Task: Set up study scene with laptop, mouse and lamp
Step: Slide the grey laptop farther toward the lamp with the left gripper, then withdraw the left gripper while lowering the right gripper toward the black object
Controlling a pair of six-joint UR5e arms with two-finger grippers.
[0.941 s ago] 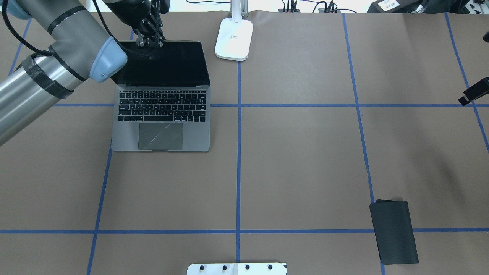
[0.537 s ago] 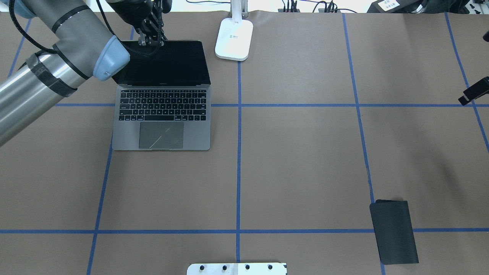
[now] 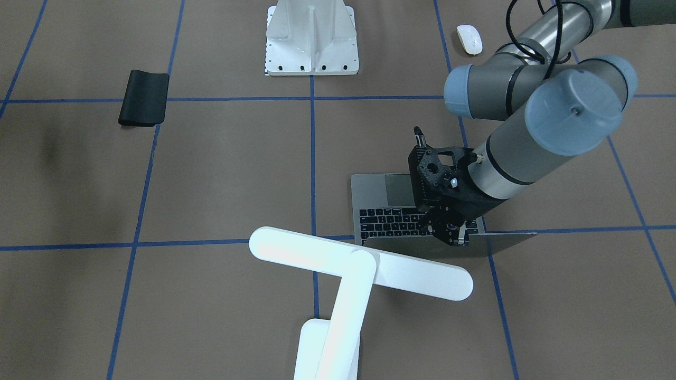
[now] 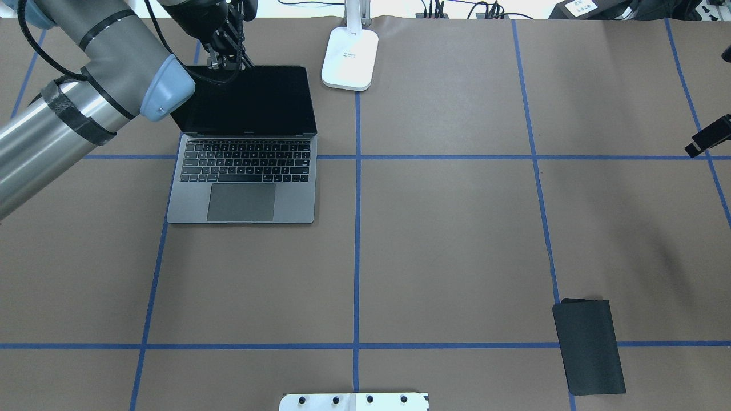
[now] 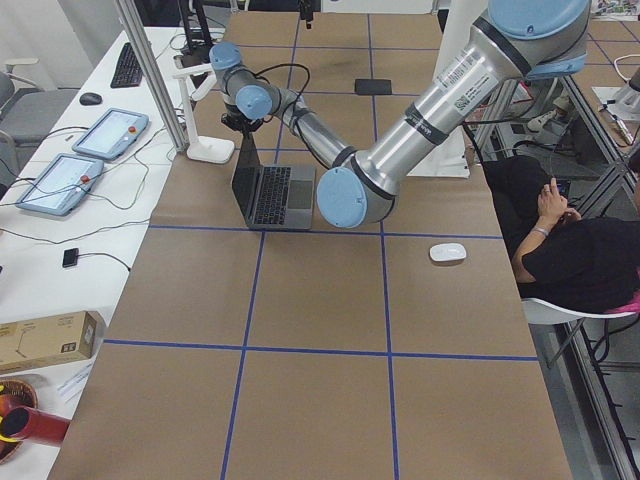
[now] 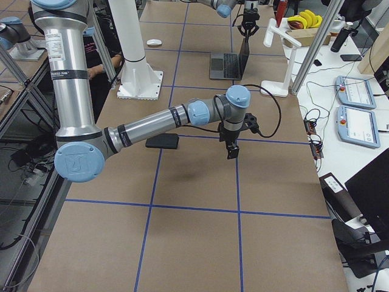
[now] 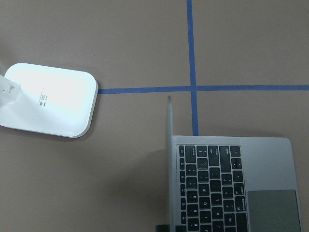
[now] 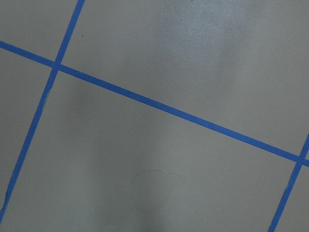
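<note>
My left gripper [image 3: 449,235] sits at the top edge of the lid of the laptop [image 4: 243,171]. Its jaws are drawn nearly together, one finger on each face of the lid, so they pinch that thin edge. The laptop stands open on the brown table [image 4: 457,228] in my left half, with its keyboard and trackpad toward me, its dark screen facing me and its lid raised steeply. From my left wrist camera I see the lid edge-on. Just beside the lid, on the side toward the table's middle, is the base of the lamp [image 4: 350,57] at the table's far edge. The lamp's angled arm carries its long bar head above the table beyond the lid. The mouse [image 3: 469,39] lies on my left side close to my edge of the table, well apart from the laptop. My right gripper [image 6: 233,149] hangs above bare table in my right half, and I cannot tell how wide its jaws stand. A black mat [image 4: 588,346] lies on my right near my edge, and a white pedestal [image 3: 311,39] stands at the middle of it.
</note>
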